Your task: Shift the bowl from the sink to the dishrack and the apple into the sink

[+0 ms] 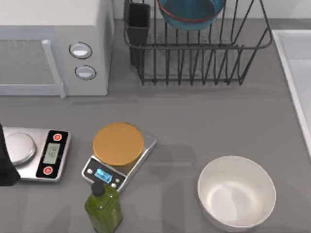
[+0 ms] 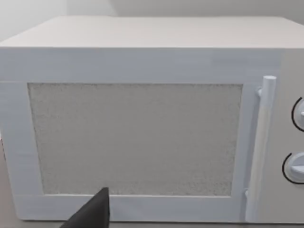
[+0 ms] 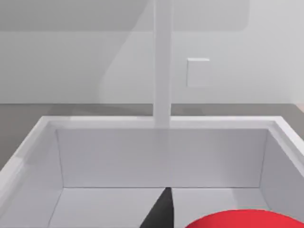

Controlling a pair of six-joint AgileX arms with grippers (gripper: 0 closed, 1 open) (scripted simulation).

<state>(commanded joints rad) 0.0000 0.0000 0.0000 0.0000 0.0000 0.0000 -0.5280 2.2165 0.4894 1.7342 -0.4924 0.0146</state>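
Top view has the bowl (image 1: 191, 14) sitting in the dishrack (image 1: 194, 48) at the far side of the table (image 1: 204, 121), with the sink (image 1: 296, 63) along the right edge. Right wrist view looks into that sink, the apple (image 3: 247, 219) red at the near edge beside a dark fingertip (image 3: 161, 211) of the right claw; its opening cannot be told. Left wrist view faces the microwave (image 2: 142, 118), one dark fingertip (image 2: 92, 213) low; that claw's opening cannot be told either.

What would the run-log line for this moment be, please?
bowl: in dishrack | apple: over sink, beside right gripper finger | left arm: parked by microwave
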